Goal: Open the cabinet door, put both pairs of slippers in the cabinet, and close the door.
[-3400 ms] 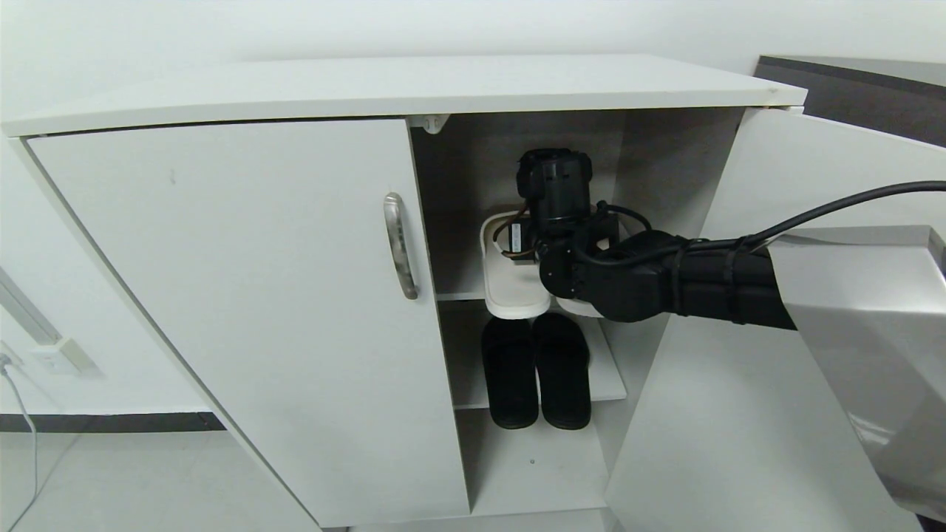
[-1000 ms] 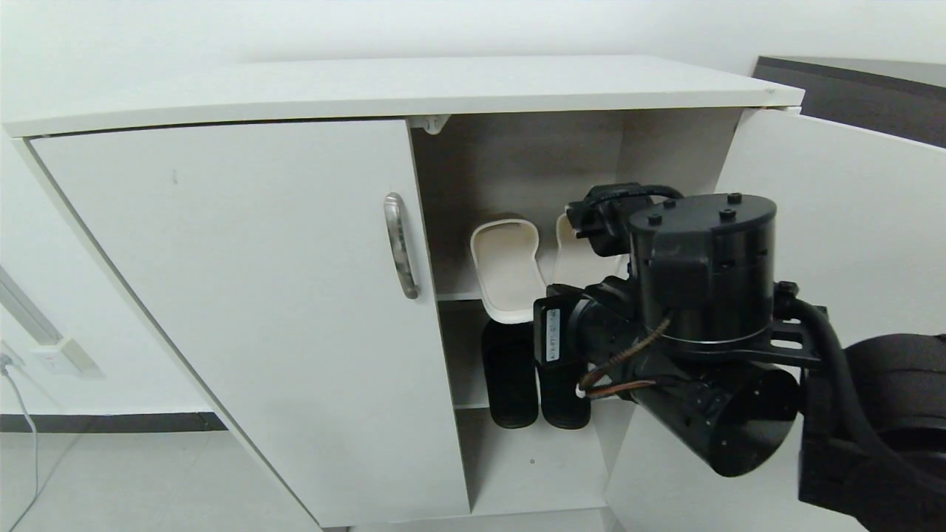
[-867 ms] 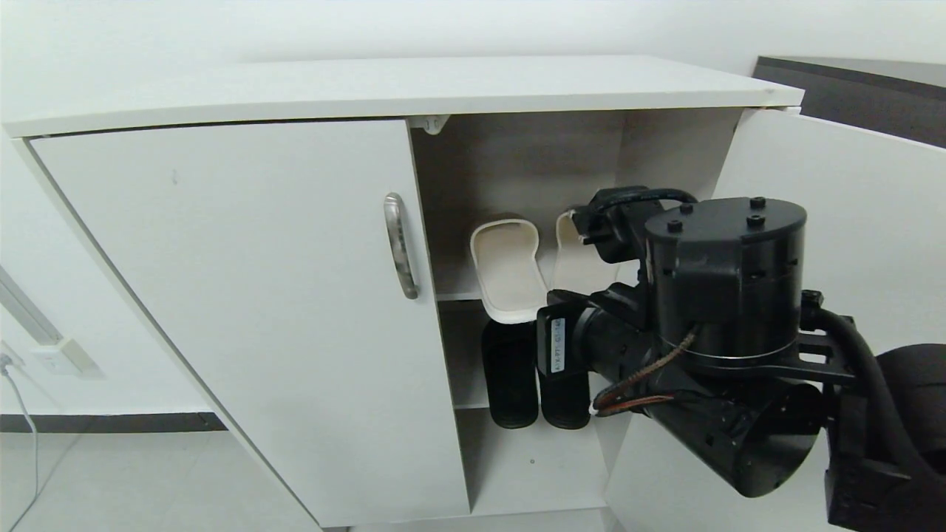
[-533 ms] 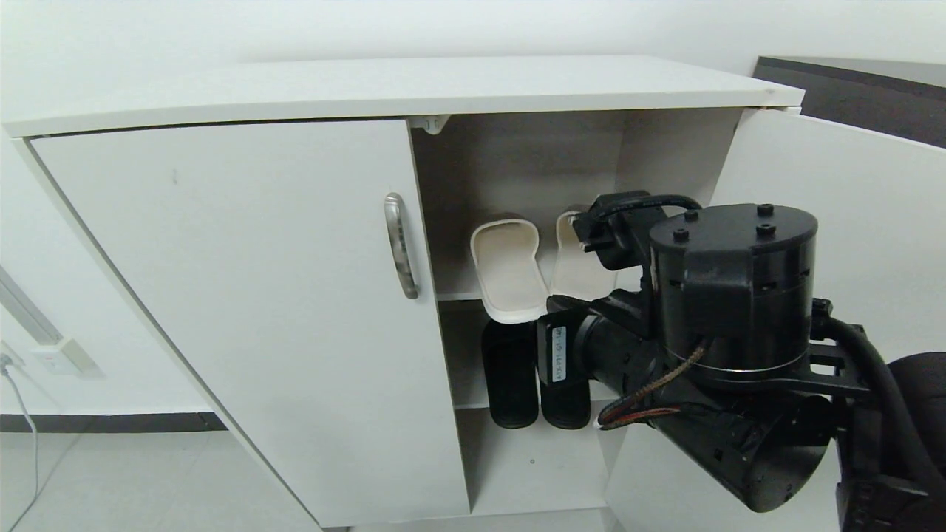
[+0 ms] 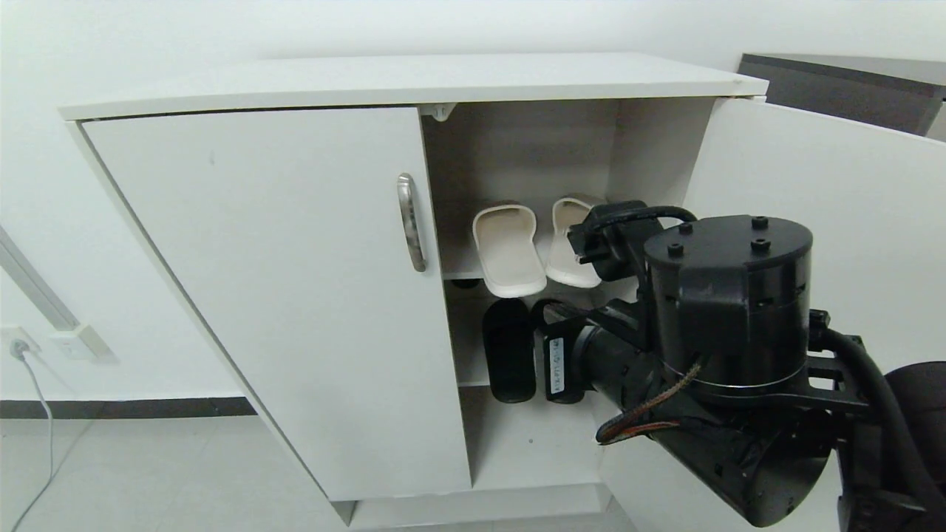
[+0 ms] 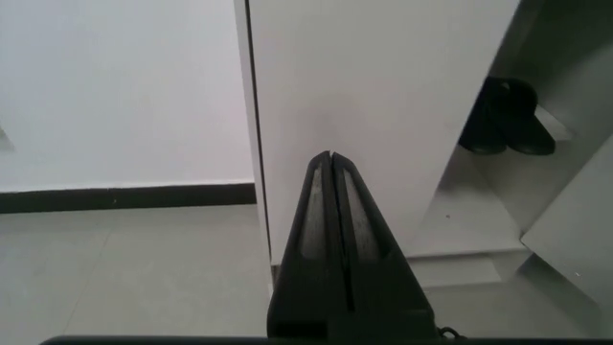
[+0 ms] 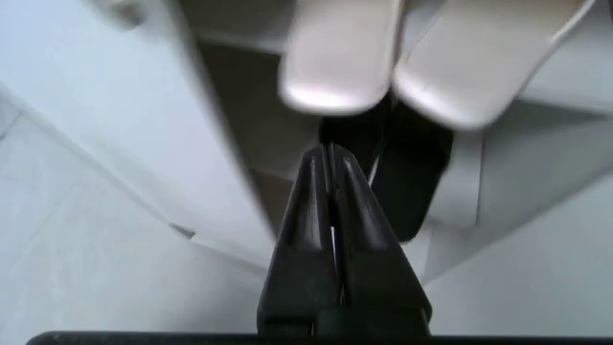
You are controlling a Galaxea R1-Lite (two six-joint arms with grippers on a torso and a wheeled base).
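Both pairs in cabinet (image 5: 414,77); open door (image 5: 805,185) left to close.
White slippers (image 5: 510,251) sit above black slippers (image 5: 508,360). Your right gripper (image 7: 329,153) is pinched empty: push flat from behind the door.

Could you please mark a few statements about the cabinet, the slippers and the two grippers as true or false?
1. The white slippers lie on the upper shelf, above the black slippers. True.
2. The right-hand door is shut. False: it stands open; the left-hand door is the shut one.
3. The right gripper holds a white slipper. False: it is shut on nothing, in front of the open shelves, with both pairs lying beyond it.
4. The left gripper is shut and holds nothing. True.
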